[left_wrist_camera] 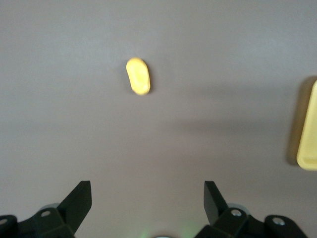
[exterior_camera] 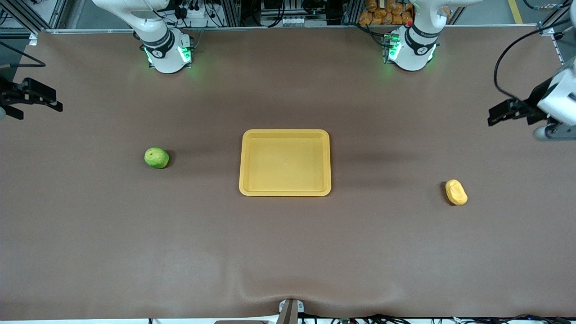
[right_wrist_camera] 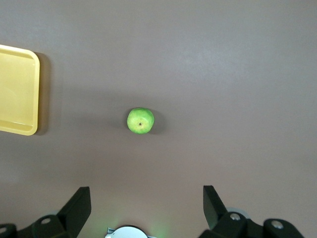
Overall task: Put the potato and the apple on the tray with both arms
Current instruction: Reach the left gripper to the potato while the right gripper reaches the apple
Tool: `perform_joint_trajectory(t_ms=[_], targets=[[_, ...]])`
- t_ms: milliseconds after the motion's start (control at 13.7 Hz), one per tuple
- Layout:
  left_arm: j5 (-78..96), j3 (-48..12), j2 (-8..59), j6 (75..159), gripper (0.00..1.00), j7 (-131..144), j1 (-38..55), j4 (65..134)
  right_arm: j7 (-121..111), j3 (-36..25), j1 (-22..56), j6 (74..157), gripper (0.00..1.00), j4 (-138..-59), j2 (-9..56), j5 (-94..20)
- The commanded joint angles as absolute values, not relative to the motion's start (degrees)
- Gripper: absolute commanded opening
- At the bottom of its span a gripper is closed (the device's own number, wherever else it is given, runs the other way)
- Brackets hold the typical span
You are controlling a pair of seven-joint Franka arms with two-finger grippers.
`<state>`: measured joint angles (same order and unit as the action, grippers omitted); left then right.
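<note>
The table [exterior_camera: 288, 252] is covered in a matt brown sheet, seemingly cloth or soft mat, with a slight ripple at the edge nearest the front camera. The tray [exterior_camera: 285, 135] is seen as smooth yellow-orange plastic with a dull sheen. The apple [exterior_camera: 156, 158] is shown with a smooth green skin. The potato [exterior_camera: 456, 192] appears smooth and matt, possibly plastic. The arms' shells are glossy white, the grippers matt black.
</note>
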<state>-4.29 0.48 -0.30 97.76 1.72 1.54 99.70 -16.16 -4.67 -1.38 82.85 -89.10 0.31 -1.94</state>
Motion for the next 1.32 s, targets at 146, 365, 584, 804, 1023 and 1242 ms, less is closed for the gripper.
perform_joint_trajectory(t_ms=[146,365,584,804,1023,1242], targets=[[-5.45,0.44,1.74,111.25,1.0,2.72,0.97,108.37,-16.52,-4.31,-3.08,82.18,1.0,-87.54,4.21,-1.85],[-7.63,0.44,7.98,117.92,1.0,4.74,0.53,108.98,-16.44,-4.31,-3.51,82.09,1.0,-87.54,5.97,-1.76],[-7.91,0.35,12.9,126.1,1.0,8.25,-0.53,111.88,-16.44,-4.31,-4.04,82.09,1.0,-87.54,8.95,-1.76],[-7.91,0.35,17.04,129.37,1.0,8.7,-1.05,111.8,-16.44,-4.13,-4.13,82.35,1.0,-87.36,10.72,-1.76],[-8.0,0.35,22.31,134.98,0.94,8.88,-1.05,111.53,-16.44,-4.04,-4.39,82.62,1.0,-87.45,13.0,-1.76],[-7.91,0.44,25.66,138.6,0.92,10.28,-1.58,111.36,-15.91,-3.96,-4.92,83.67,1.0,-88.15,14.76,-1.76]])
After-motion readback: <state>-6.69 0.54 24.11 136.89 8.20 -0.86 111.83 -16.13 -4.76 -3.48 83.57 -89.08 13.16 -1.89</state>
